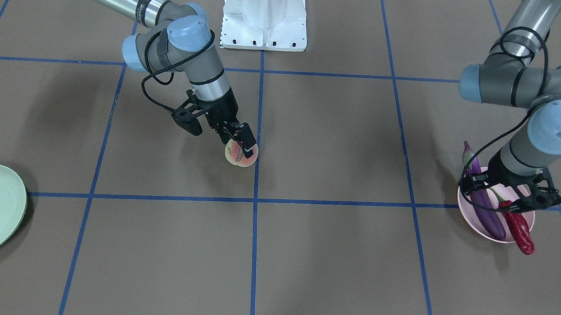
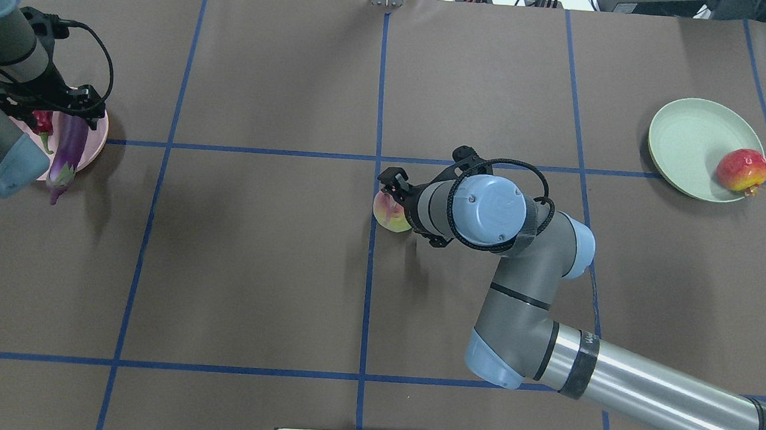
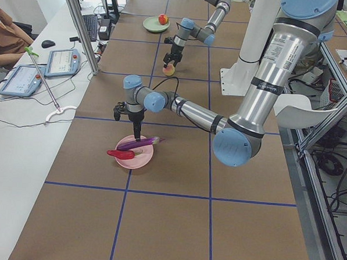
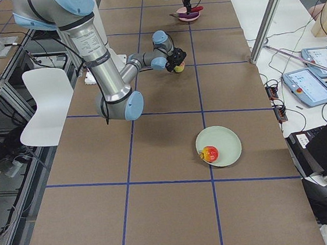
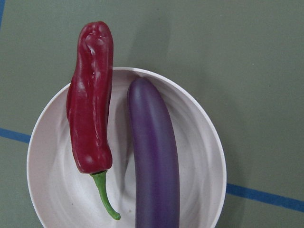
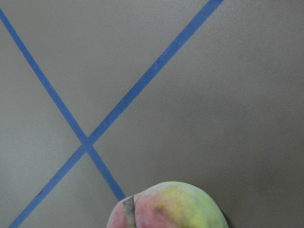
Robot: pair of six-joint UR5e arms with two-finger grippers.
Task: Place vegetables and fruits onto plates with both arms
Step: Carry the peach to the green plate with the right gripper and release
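My right gripper [image 1: 242, 148] is open above the pale yellow-pink peach [image 1: 236, 159] near the table's middle, low over the surface; I cannot tell whether the peach touches it. The peach also shows in the overhead view [image 2: 386, 212] and the right wrist view [image 6: 166, 209]. The purple eggplant [image 1: 484, 209] and red chili [image 1: 519, 230] lie side by side on the pink plate [image 1: 473, 225], both overhanging its rim. My left gripper [image 1: 506, 203] hovers just above them; it is open. The orange-red fruit [image 2: 741, 169] rests on the green plate's [image 2: 687, 140] edge.
The white fixed base [image 1: 265, 15] stands at the robot's side of the table. Blue tape lines divide the brown surface into squares. The green plate is far on my right, the pink plate far on my left.
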